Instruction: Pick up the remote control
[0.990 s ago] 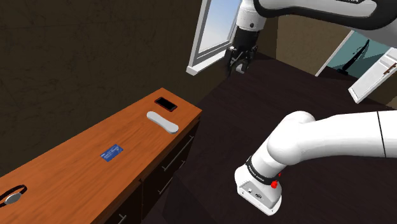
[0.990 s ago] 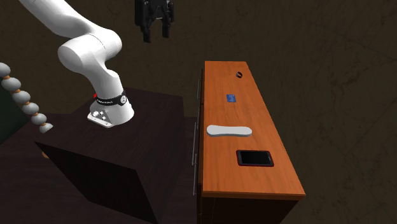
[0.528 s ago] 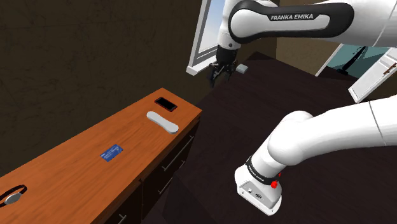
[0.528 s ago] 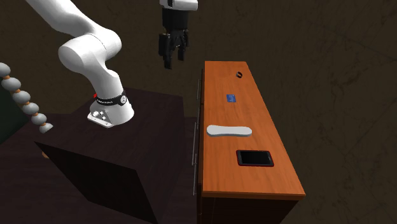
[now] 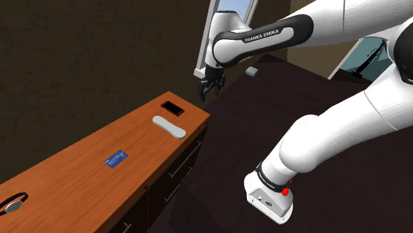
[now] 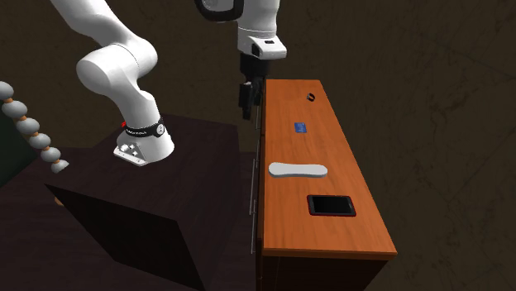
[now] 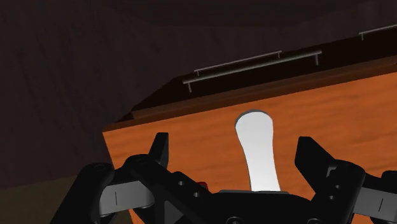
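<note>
Orange-brown wood topped the long cabinet (image 5: 73, 169). In the shoulder view its load ran from left to right: a small round dark object (image 5: 13, 204) at the near left end, a blue card (image 5: 116, 159) further along, then the white remote (image 5: 168, 126) lying flat. A dark phone (image 5: 173, 107) lay just beyond it at the far right end, near the remote but not touching it. Right of the phone the gripper (image 5: 209, 89) hung in the air, well apart from the remote. Further right the arm's base (image 5: 268, 195) sat on the dark stand (image 5: 238, 139).

In the second exterior view the gripper (image 6: 247, 97) was beside the cabinet's drawer side, left of the remote (image 6: 298, 170).

In the wrist view the black fingers (image 7: 160, 149) stood wide apart with nothing between them, so the hand was open and empty. The remote (image 7: 259, 149) lay lengthwise beyond the gap, and the fingers seemed lined up across its narrow width.

The step in hand looked like the approach. The next move would call for bringing the hand over the remote's middle and lowering it until the fingers straddled the slim body close to the wood, and only then closing
</note>
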You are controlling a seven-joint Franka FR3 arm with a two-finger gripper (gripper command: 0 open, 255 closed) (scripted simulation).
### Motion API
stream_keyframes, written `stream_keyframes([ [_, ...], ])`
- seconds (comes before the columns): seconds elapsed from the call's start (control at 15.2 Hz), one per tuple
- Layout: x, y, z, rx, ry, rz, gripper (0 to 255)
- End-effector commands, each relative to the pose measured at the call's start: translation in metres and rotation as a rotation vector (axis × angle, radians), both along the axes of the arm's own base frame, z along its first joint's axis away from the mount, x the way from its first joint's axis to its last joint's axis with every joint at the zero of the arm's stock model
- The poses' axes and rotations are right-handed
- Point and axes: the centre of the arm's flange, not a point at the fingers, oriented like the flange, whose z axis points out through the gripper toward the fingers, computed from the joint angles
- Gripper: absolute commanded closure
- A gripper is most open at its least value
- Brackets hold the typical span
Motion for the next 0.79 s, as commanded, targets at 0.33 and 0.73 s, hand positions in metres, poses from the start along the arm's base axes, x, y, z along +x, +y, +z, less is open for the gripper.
stream_keyframes([
  [0.33,0.043,0.019,-0.075,0.017,-0.014,0.071,0],
  [0.73,0.082,0.039,-0.139,0.031,-0.024,0.132,0],
])
